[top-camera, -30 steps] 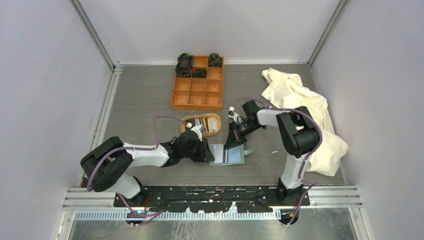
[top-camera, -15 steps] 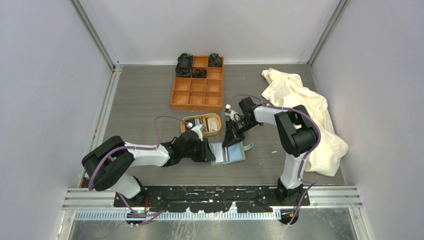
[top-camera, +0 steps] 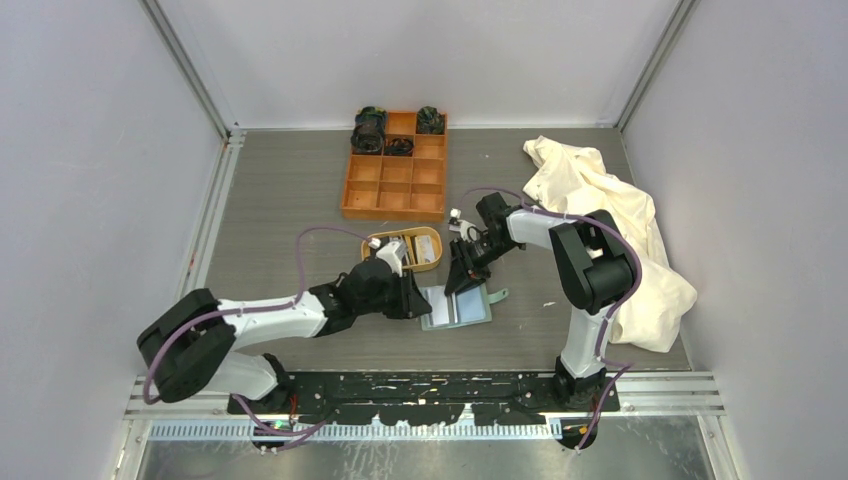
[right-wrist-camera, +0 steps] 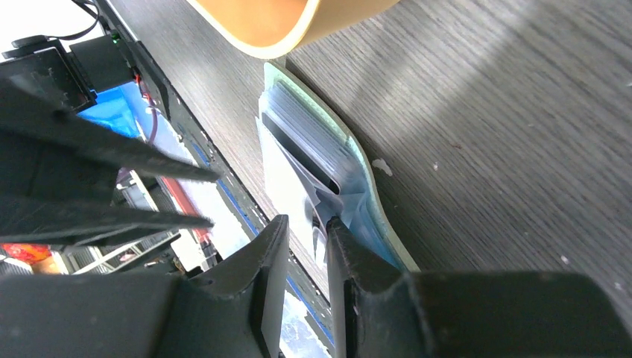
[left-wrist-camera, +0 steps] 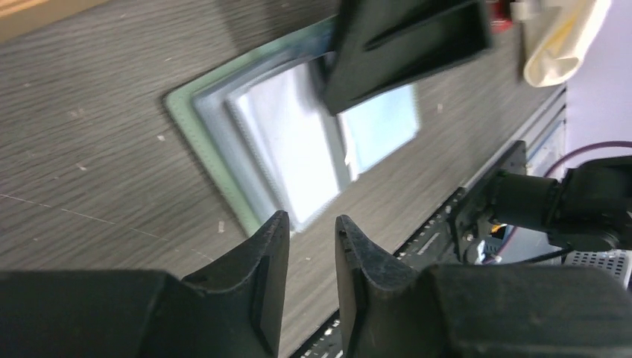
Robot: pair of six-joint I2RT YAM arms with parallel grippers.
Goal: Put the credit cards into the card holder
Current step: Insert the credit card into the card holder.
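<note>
Top view: your left arm lay low, reaching right. Left gripper (top-camera: 412,300) sat at left edge of card holder (top-camera: 462,312), which lay open flat on table (top-camera: 290,200). Your right arm curled back toward near side, right gripper (top-camera: 458,283) tipped down onto holder's far edge. Credit cards (top-camera: 420,247) lay in oval tray (top-camera: 372,243) just beyond.

Left wrist view: left gripper (left-wrist-camera: 309,224) jaws slightly apart, nothing between. Card holder (left-wrist-camera: 283,142) just ahead, pale blue card (left-wrist-camera: 380,123) inside.

Right wrist view: right gripper (right-wrist-camera: 307,224) jaws narrowly apart, tips at card holder (right-wrist-camera: 313,142) pockets.
</note>
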